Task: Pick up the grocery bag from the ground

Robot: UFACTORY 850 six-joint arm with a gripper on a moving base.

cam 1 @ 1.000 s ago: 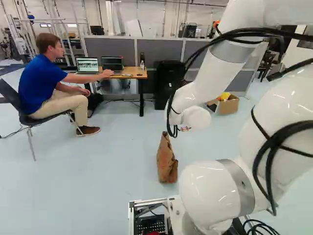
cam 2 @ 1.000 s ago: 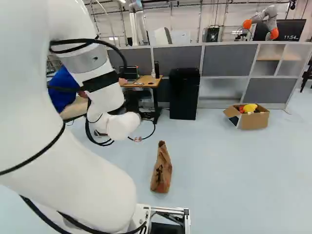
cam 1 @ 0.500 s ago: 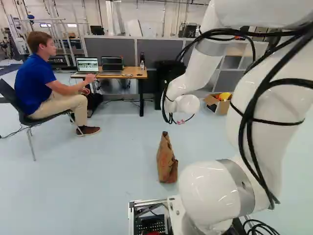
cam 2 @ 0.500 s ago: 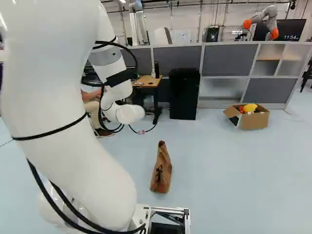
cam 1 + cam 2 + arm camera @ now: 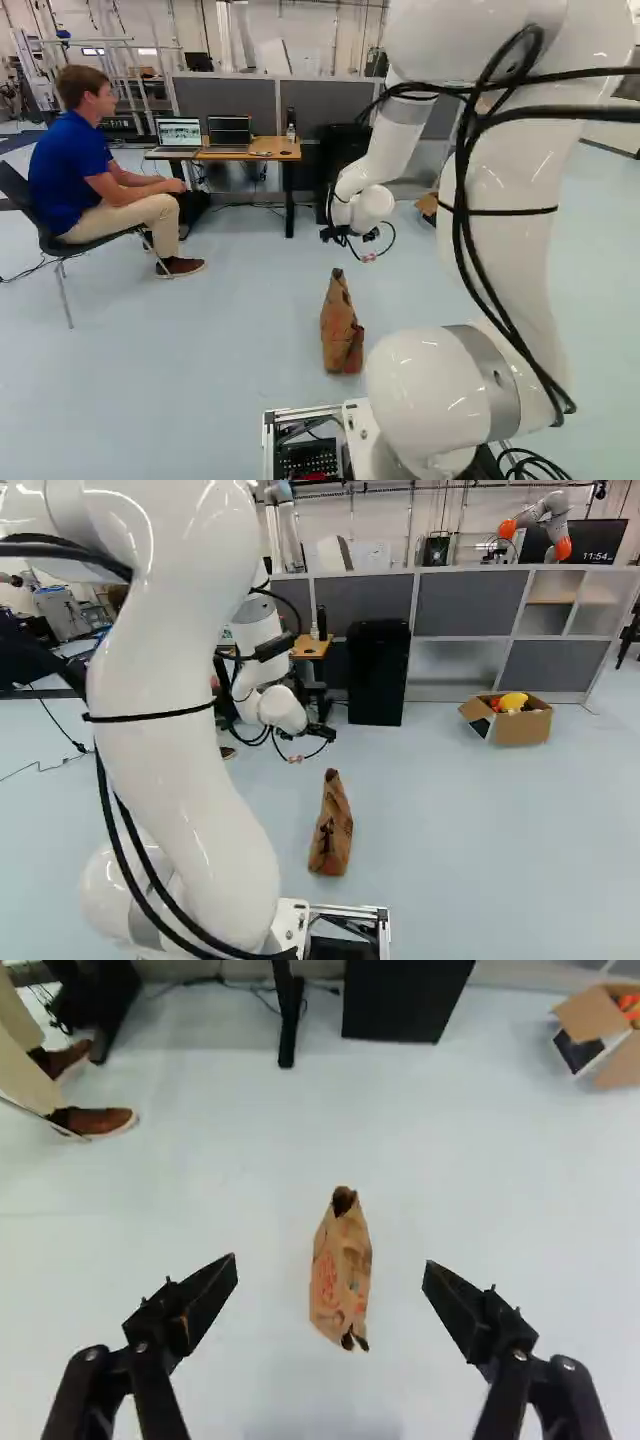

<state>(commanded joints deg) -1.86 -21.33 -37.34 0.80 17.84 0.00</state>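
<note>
Brown paper grocery bag point(image 5: 341, 1278) framed ahead of black jaws, spread wide, untouched; long axis held near upright on pale floor point(image 5: 200, 1195).

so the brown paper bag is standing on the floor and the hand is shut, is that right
Not quite: the hand is wide open, not shut, as the wrist view shows. The brown paper bag is indeed standing on the floor.

From here the bag point(image 5: 332, 830) looks like creased matt paper, the arm point(image 5: 430, 385) smooth and glossy, the box point(image 5: 525, 728) cardboard, the table point(image 5: 280, 144) wood-topped
</note>
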